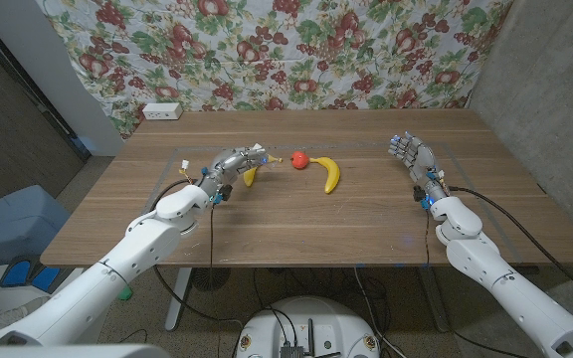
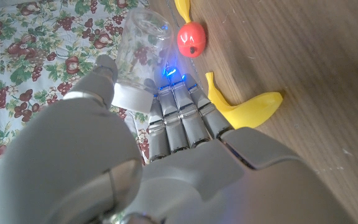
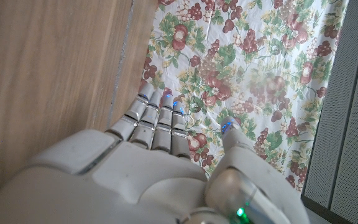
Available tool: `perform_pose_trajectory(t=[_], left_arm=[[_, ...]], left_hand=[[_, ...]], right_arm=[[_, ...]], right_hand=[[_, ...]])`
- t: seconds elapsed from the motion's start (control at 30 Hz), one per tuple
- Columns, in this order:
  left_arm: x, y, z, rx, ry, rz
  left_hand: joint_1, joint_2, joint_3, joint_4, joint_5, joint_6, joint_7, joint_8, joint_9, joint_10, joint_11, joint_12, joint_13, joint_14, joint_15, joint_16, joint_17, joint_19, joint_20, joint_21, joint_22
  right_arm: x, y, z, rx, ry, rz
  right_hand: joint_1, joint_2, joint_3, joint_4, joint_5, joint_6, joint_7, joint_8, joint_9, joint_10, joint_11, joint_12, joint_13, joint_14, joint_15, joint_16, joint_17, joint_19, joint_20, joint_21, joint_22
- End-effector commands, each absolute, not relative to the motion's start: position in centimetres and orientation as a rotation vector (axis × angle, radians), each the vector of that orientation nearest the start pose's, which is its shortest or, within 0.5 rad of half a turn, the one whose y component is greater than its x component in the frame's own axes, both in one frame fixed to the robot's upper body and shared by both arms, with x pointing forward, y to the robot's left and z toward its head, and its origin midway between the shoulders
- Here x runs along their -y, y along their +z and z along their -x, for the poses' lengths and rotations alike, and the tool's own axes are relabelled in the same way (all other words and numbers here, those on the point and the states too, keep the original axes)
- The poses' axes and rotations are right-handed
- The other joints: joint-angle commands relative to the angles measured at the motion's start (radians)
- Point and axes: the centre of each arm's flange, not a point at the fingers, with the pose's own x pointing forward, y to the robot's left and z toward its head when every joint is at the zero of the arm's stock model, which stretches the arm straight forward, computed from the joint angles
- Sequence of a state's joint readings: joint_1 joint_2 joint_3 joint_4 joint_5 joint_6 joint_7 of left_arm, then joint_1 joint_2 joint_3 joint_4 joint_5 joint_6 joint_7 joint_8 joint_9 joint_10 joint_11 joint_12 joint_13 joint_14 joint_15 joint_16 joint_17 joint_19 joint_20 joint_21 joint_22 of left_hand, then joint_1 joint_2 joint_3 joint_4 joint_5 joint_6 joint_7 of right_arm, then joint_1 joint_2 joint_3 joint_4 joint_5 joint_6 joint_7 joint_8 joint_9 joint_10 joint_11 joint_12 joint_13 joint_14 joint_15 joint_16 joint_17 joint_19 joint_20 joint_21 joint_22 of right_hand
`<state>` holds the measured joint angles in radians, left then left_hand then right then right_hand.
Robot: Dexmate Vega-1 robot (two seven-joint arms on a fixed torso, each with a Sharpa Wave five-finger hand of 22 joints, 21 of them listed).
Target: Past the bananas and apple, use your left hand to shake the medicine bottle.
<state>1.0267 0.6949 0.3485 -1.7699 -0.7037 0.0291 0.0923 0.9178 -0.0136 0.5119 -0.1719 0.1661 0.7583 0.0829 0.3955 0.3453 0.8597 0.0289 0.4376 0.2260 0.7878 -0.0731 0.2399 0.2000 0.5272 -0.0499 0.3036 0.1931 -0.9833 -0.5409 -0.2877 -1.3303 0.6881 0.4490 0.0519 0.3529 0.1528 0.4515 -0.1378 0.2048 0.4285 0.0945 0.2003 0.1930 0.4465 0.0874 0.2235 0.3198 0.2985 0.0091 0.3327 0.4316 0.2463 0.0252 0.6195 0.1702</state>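
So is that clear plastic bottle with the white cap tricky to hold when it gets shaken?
Probably somewhat. The clear bottle with the white cap looks smooth and round, so it could slip in the left hand. It looks see-through and nearly empty, so likely light. Set down on its side, it might roll.

The clear plastic medicine bottle with a white cap [image 2: 140, 53] sits tilted in the upper middle of the left wrist view, gripped by the left hand [image 2: 166, 149], cap toward the palm.

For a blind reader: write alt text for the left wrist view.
The robot's left hand holds a clear medicine bottle with a white cap, lifted off the wooden table. Beyond it lie a red apple and two yellow bananas; floral cloth hangs behind.
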Motion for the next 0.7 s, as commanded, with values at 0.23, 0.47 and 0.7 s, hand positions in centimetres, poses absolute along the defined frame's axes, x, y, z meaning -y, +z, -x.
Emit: perform_pose_trajectory(t=[0.23,0.47,0.7], left_arm=[[-26.4,-2.8,-57.7,0.508,-0.220,-0.012],[-27.5,-1.9,-57.0,0.566,-0.156,0.004],[-29.0,-1.1,-56.1,0.624,-0.080,0.023]], left_hand=[[0.185,0.192,-0.003,0.002,0.006,0.096,-0.038,0.032,0.017,0.217,-0.189,0.000,0.136,0.016,-0.164,-0.004,0.003,0.000,-0.007,0.006,0.005],[0.186,0.193,-0.004,0.003,0.006,0.096,-0.040,0.030,0.017,0.216,-0.191,-0.002,0.136,0.016,-0.163,-0.005,0.003,0.001,-0.007,0.008,0.005],[0.187,0.192,-0.006,0.003,0.006,0.096,-0.040,0.027,0.017,0.217,-0.192,-0.003,0.136,0.017,-0.162,-0.006,0.004,0.001,-0.007,0.009,0.005]], right_arm=[[33.0,-6.1,-61.7,0.681,0.156,-0.088],[33.0,-6.2,-61.8,0.680,0.156,-0.089],[33.1,-6.2,-61.7,0.679,0.156,-0.085]], right_hand=[[0.005,0.009,0.000,-0.002,0.005,0.008,-0.001,0.005,0.005,0.006,-0.001,0.006,0.003,0.004,-0.002,0.007,-0.001,0.009,-0.007,-0.003,0.003],[0.005,0.009,0.000,-0.002,0.005,0.007,0.001,0.004,0.005,0.004,-0.002,0.005,0.003,0.004,-0.002,0.007,-0.001,0.010,-0.007,-0.006,0.003],[0.005,0.009,0.000,-0.003,0.005,0.008,0.000,0.004,0.005,0.004,-0.001,0.006,0.003,0.004,-0.002,0.007,-0.002,0.011,-0.007,-0.008,0.003]])
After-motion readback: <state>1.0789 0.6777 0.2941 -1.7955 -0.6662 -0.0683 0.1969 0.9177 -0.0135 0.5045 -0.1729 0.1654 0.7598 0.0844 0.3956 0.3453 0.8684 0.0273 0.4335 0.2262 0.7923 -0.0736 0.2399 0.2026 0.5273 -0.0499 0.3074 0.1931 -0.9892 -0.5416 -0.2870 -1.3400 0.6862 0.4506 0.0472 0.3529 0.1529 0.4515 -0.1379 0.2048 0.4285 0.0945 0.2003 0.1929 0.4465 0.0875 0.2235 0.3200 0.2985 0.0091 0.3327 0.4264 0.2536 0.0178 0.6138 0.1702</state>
